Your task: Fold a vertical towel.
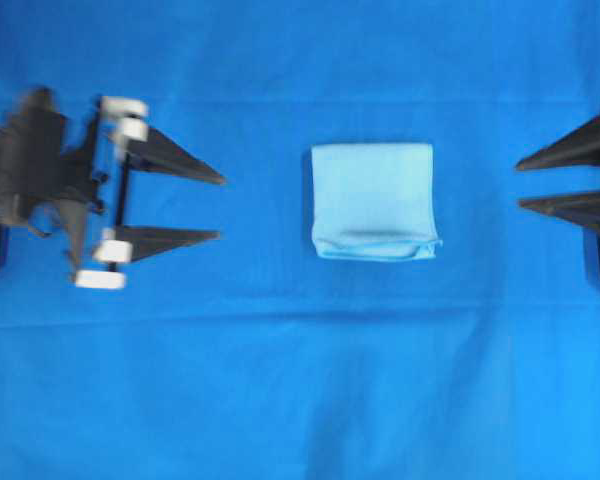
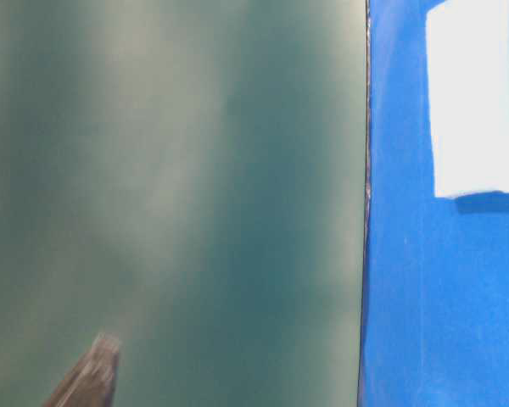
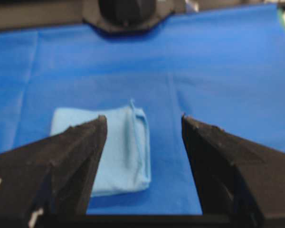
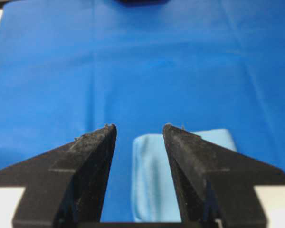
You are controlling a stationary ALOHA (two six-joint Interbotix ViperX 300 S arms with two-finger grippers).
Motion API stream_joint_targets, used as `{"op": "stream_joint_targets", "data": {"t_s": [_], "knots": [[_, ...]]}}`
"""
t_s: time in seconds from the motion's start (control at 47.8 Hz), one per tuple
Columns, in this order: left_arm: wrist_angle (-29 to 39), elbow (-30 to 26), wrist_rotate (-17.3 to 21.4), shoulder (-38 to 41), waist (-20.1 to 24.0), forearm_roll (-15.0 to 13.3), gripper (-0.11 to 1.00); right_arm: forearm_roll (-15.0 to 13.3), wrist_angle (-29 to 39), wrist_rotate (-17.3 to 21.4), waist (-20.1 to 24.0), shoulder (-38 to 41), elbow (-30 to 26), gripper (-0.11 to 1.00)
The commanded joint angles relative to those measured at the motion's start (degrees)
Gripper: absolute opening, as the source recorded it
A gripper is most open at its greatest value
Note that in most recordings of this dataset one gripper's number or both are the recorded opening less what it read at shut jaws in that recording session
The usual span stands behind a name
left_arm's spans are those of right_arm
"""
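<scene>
The towel (image 1: 374, 201), a small light sky-blue cloth, lies folded into a near-square in the middle of the deep blue table cloth (image 1: 280, 380). It also shows in the left wrist view as the towel (image 3: 126, 147), in the right wrist view as the towel (image 4: 152, 183), and at table level as a pale towel (image 2: 475, 97). My left gripper (image 1: 221, 208) stands open to the left of it, apart from it, nothing between its fingers. At the right edge my right gripper (image 1: 520, 184) is open too, clear of the towel and holding nothing.
The royal-blue table cloth covers the whole work surface. The left arm's body (image 1: 35, 160) sits at the left edge. In the table-level view a dark green wall (image 2: 170, 186) fills the left, with a blurred fingertip (image 2: 89, 377) at the bottom.
</scene>
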Motion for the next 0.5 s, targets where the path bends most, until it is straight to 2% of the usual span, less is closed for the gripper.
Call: {"op": "stream_joint_targets", "data": {"t_s": [0.0,0.293,0.481], "knots": [[0.53,1.67,-0.62,-5.45,0.97,0.18,0.61,-1.14,2.2,-0.09,-0.62,-2.46,-1.58,0.51],[5.36,11.69,-1.05,-23.38,3.08,0.09,0.61,-2.02,3.69,0.26,-3.96,-12.39,4.39,0.51],[5.71,20.39,-3.87,-34.28,4.31,0.09,0.61,-1.32,1.14,0.62,-7.12,-16.52,10.72,0.51]]}}
